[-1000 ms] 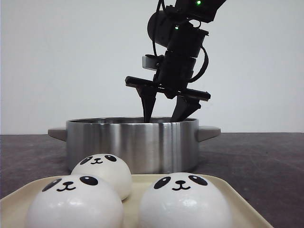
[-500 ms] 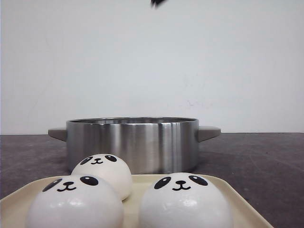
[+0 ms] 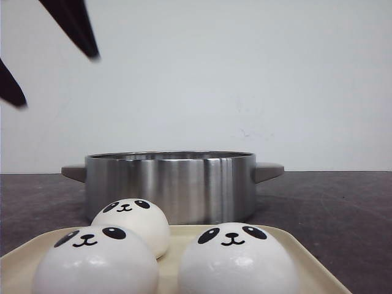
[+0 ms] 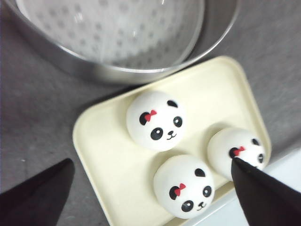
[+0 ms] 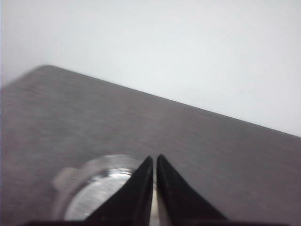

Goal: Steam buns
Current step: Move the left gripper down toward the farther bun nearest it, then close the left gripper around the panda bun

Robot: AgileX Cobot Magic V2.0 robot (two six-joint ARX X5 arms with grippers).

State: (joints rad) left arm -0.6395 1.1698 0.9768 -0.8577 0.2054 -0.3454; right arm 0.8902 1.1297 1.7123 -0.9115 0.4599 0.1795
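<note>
Front, left-wrist and right-wrist views of a bun-steaming setup. Three buns (image 4: 156,120) lie on a cream tray (image 4: 106,155), which sits just in front of a steel pot (image 3: 170,184) with two side handles. In the front view the tray fills the lower edge of the frame, with one bun at lower left (image 3: 95,260), one at lower right (image 3: 237,260) and a third behind them (image 3: 131,222), near the pot wall. In the left-wrist view the pot occupies the upper part of the frame and shows a white perforated steaming plate (image 4: 113,28) inside; the visible part of that plate carries no bun, though some of the interior lies outside the frame.

Progress, as a judgement: the loading of these three buns remains to be done. Whether any bun is already in the pot cannot be told from these views.

Arm pose: the left gripper (image 4: 153,188) hangs above the tray, fingers spread wide and empty, one fingertip at the lower left and one at the lower right of its wrist view; the same two dark fingertips (image 3: 76,27) appear blurred at the upper left of the front view. The right gripper (image 5: 155,162) is closed, fingertips nearly touching with nothing between them, raised over the table (image 5: 211,146) with a round, blurred pot-like shape below it.
</note>
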